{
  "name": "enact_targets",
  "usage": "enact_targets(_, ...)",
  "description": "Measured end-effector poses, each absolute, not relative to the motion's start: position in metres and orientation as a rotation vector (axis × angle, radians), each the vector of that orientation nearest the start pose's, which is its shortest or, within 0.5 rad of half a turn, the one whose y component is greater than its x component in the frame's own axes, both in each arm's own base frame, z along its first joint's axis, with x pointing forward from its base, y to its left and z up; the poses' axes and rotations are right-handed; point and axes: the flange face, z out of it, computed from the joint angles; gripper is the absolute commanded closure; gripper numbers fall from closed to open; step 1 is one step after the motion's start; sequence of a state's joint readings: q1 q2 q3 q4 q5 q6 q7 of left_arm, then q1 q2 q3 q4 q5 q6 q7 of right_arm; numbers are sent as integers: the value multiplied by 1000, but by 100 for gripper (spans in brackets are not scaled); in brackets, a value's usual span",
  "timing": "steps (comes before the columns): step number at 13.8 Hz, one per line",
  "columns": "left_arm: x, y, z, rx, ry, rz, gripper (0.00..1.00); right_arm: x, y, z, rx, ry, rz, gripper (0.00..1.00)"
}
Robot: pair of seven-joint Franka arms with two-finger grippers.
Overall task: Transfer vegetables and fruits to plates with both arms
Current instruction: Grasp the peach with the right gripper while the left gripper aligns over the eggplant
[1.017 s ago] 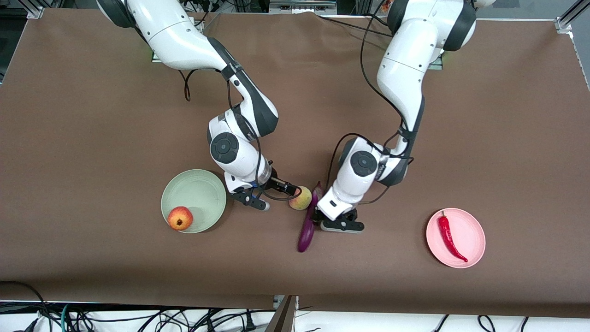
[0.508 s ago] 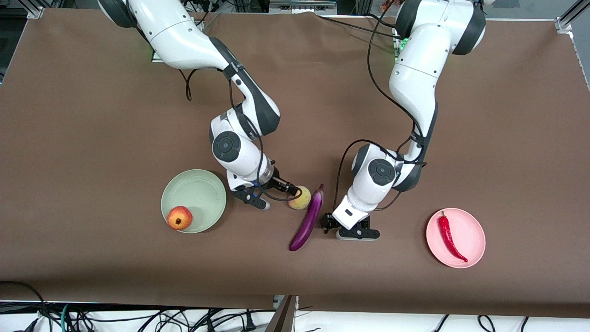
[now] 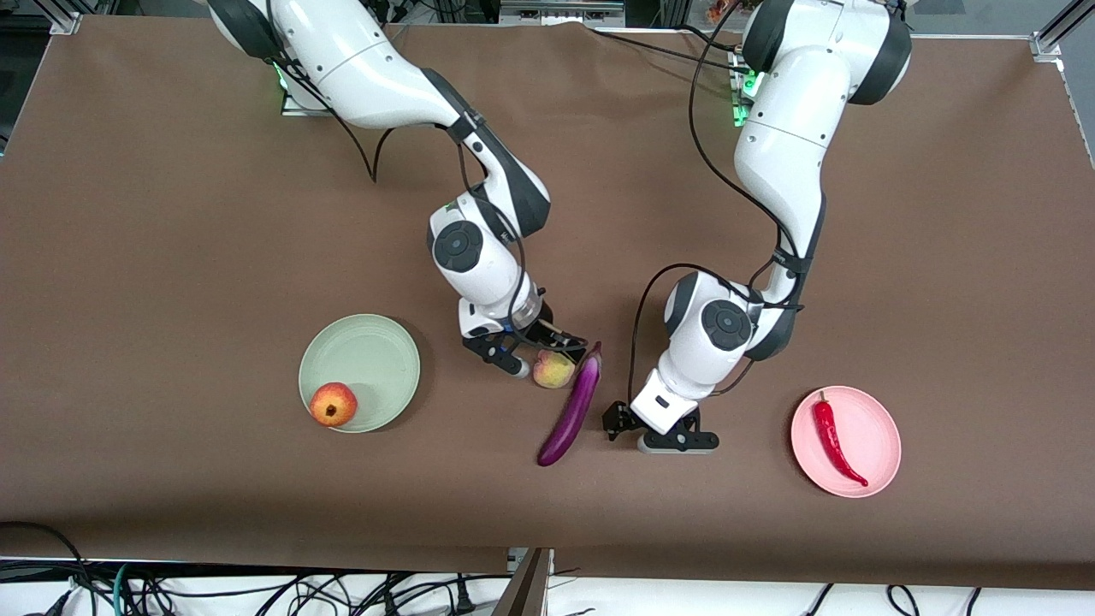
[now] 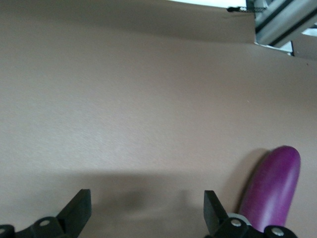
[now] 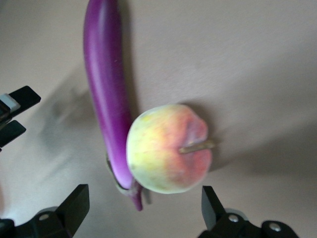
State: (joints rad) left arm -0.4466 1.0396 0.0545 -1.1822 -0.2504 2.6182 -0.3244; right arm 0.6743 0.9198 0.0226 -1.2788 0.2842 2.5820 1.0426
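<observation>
Fingers of the left gripper (image 3: 618, 425) spread wide and holding nothing, low over the table (image 3: 171, 214) just beside the eggplant (image 3: 571, 405). Fingers of the right gripper (image 3: 541, 353) also wide apart, empty, above the peach (image 3: 553, 370). Eggplant lying mid-table, long axis slanted, stem end touching the peach, rounded tip toward the front edge. Contact and peach stem clear only in right wrist view. Apple (image 3: 334, 404) on green plate (image 3: 368, 342) toward the right arm's end; chili (image 3: 835, 437) on pink plate (image 3: 881, 445) toward the left arm's end.

A brown cloth (image 3: 171, 214) covers the table; tangled cables (image 3: 257, 590) lie below its near edge, and metal framing (image 3: 1052, 34) stands at the corners
</observation>
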Motion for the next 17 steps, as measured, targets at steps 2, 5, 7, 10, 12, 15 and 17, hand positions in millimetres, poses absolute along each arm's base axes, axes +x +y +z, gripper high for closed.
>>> enact_targets(2, 734, -298, 191, -3343, -177, -562, 0, 605, 500, 226, -2595, 756, -129, 0)
enact_targets(5, 736, -293, 191, -3343, -189, -563, 0, 609, 500, 219, -2585, 748, -150, 0)
enact_targets(7, 736, -294, 191, -3345, -187, -562, 0, 609, 498, 210, -2615, 685, -175, 0)
enact_targets(10, 735, -295, 191, -3347, -187, -562, 0, 608, 487, 181, -2713, 580, -217, 0)
enact_targets(12, 735, -295, 192, -3347, -187, -562, 0, 609, 483, 170, -2730, 554, -229, 3)
enact_targets(15, 733, -300, 191, -3354, -180, -557, 0, 614, 479, 173, -2743, 516, -259, 40)
enact_targets(17, 728, -312, 191, -3373, -167, -545, 0, 618, 474, 175, -2762, 474, -287, 74)
